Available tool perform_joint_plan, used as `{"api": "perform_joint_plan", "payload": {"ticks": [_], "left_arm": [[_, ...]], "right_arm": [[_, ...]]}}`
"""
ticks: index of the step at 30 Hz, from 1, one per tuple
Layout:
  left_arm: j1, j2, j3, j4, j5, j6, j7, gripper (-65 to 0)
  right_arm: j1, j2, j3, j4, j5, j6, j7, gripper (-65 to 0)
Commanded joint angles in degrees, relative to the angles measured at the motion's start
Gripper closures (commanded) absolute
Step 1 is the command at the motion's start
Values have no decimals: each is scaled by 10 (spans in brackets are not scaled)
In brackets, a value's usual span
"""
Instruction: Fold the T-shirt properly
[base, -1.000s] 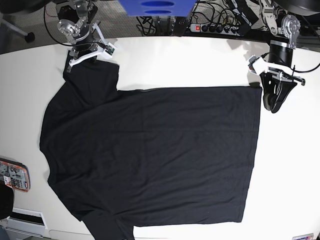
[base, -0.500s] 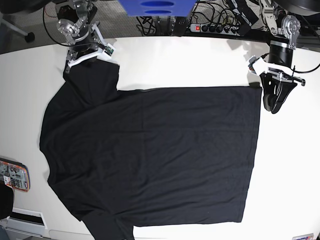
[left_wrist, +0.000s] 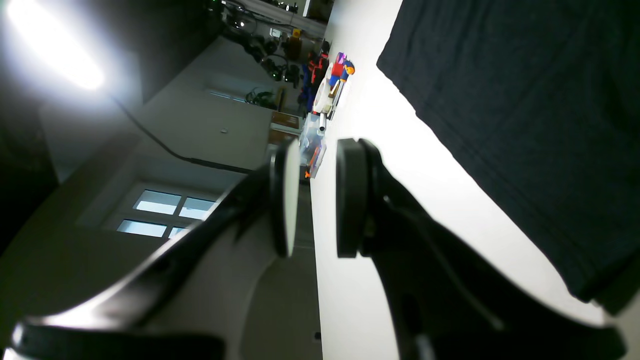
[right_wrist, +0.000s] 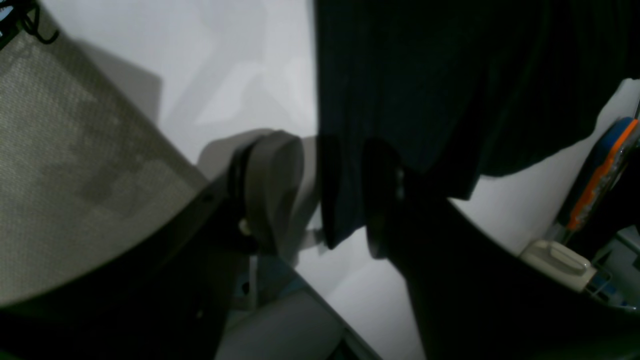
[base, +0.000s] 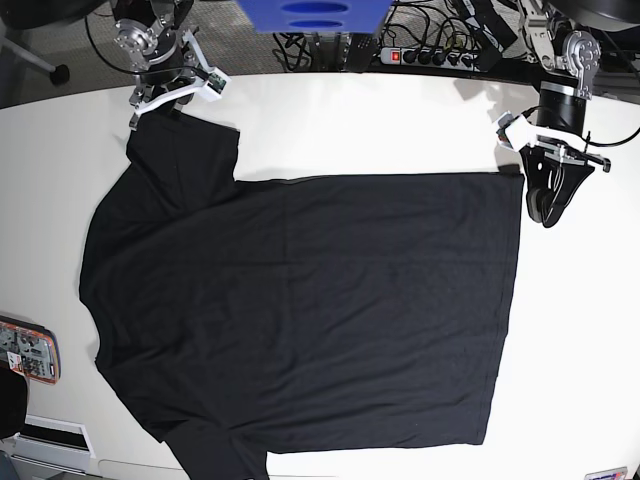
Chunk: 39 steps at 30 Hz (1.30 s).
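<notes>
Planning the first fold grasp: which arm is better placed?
Probably right: the right gripper has open jaws straddling the T-shirt sleeve edge. The left gripper sits off the cloth, over bare table beside the hem.

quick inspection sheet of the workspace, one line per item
surface: white table, bare around the cloth
job's things: black T-shirt spread flat, not yet folded, one sleeve toward the far corner
clutter: a packaged item at the table's edge
grippers: left end effector slightly open, empty, beside the hem; right end effector open, sleeve edge between its jaws
cables: power strip and loose leads behind the table
surroundings: blue object at the far edge
</notes>
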Motion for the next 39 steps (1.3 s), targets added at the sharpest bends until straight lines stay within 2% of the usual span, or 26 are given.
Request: {"api": "perform_joint_plan", "payload": {"ticks": [1, 6, 10, 12, 16, 17, 19, 20, 23, 29, 33, 34, 37, 39], "left_arm": [[1, -5, -4, 8, -9, 11, -6, -130], [1, -5, -4, 8, -9, 11, -6, -130], [1, -5, -4, 8, -9, 11, -6, -130], [3, -5, -5, 8, -9, 11, -6, -130], [3, -5, -5, 8, -9, 11, -6, -130], [3, -5, -6, 8, -9, 11, -6, -130], [3, -5, -6, 8, -9, 11, -6, -127], [3, -5, -6, 8, -9, 11, -6, -126], [3, -5, -5, 8, -9, 11, -6, -125], [4, -5, -5, 7, -9, 11, -1, -125], [6, -6, -5, -30, -9, 9, -1, -131], [6, -9, -5, -41, -9, 0, -1, -131], [21, -42, -5, -73, -18, -59, 0, -131], [29, -51, -4, -85, -31, -93, 0, -131]], "right_arm": [[-4, 2, 0, -5, 9, 15, -5, -245], [87, 2, -2, -23, 9, 17, -6, -245], [130, 2, -2, -26, 9, 79, -6, -245], [129, 2, -2, -21, 9, 93, -6, -242], [129, 2, -2, -21, 9, 96, -6, -217], [128, 2, -2, -21, 9, 96, -6, -172], [128, 2, -2, -21, 9, 96, -6, -15], [128, 0, -2, -21, 9, 96, -6, 0], [128, 0, -2, -21, 9, 96, -6, 0], [128, 0, -2, -21, 9, 95, -41, 0], [128, -8, -2, -20, 10, 94, -43, 0], [128, -14, -1, -17, 10, 94, -43, 0], [128, -20, -1, -14, 10, 94, -43, 0], [128, -20, -1, -13, 10, 94, -42, 0]]}}
